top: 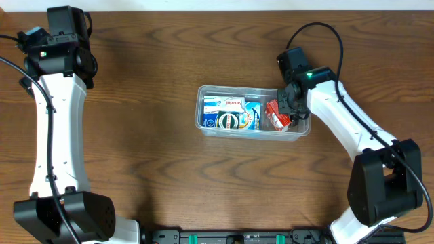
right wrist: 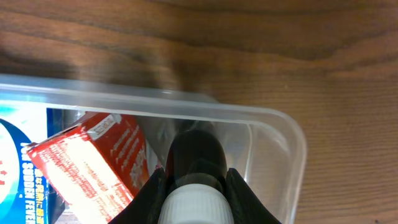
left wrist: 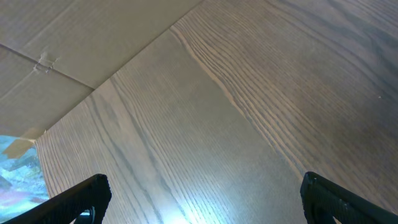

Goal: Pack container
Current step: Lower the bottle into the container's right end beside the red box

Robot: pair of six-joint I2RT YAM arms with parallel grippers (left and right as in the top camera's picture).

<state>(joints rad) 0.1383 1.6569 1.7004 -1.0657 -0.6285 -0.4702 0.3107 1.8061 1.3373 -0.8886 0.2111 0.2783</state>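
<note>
Container sits mid-bench, long side left to right, well apart from every edge of the bench. It holds a blue box, a white-and-blue box behind it, and a red box tilted toward the right end.

Right pincer is pinching a dark bottle at the neck, just under its white cap. The bottle hangs in the gap between the red box and the container's right end wall. Can't tell whether the bottle's base touches the floor of the bin. Left pincer is spread wide with nothing in it, over bare bench near the far-left corner, well apart from the bin.

Handling, my read: thin clear plastic, so light on its own, walls likely flex, smooth and slippery. Loaded, it may slide rather than tip if nudged. Best hold is probably the rolled rim at a short end, or a pinch over the wall. The long walls would likely bow.

Room: the last slot is tight, with the red box touching or just beside the bottle on one side and the rounded corner wall near on the other. A straight-up exit looks safest, since a sideways move could drag the bin. The bench around the bin is open on all sides. In the left wrist view the bench edge is near, with cardboard beyond it.
</note>
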